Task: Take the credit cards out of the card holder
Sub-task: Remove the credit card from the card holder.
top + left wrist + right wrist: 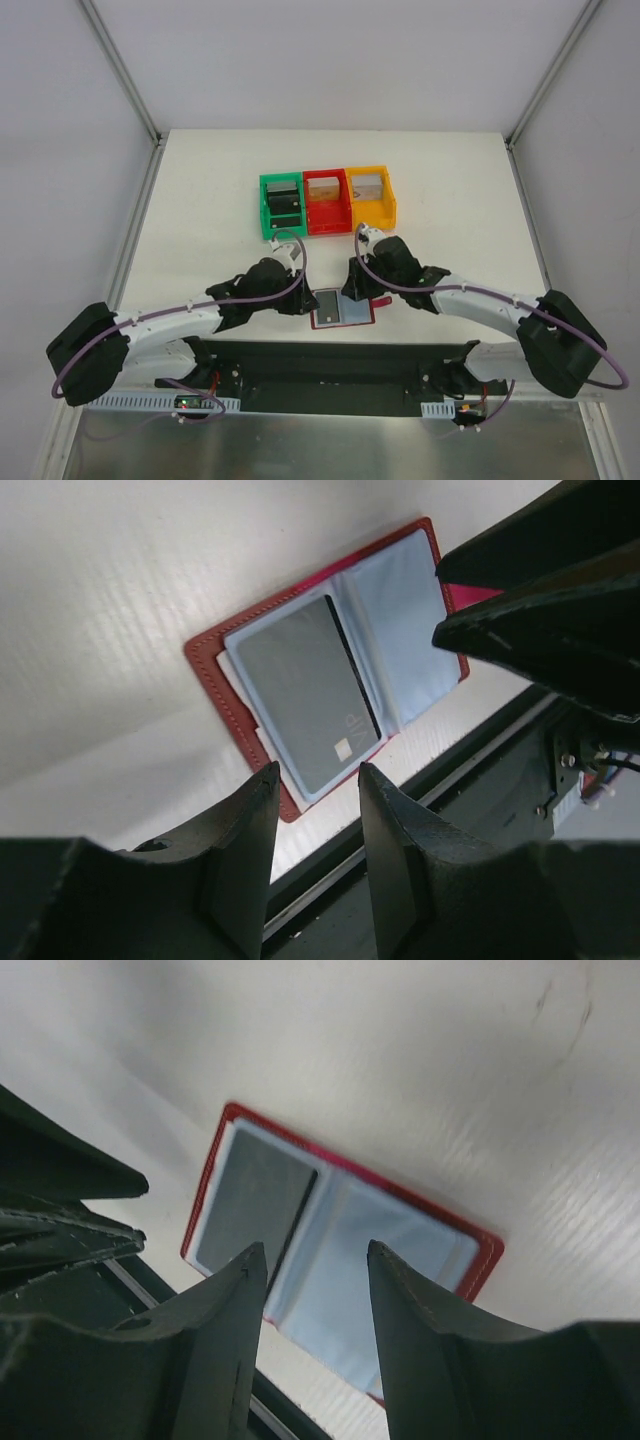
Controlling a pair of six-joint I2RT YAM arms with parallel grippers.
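Left gripper [318, 772] parted, empty | right gripper [315, 1250] parted, empty | stitched red card holder [400, 620] open flat | 1 grey card [300, 695] sleeved

Red card holder [400, 610] open flat; grey credit card [300, 692] in sleeve, possibly others.

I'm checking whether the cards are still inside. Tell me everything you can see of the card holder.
The card holder lies spread open, flat on the white table by its near edge. Its cover is dark red, leather-like, stitched along the rim. Inside are pale blue clear sleeves: one holds a grey card, the other looks empty. The left gripper and right gripper hang over it, open; contact cannot be told.
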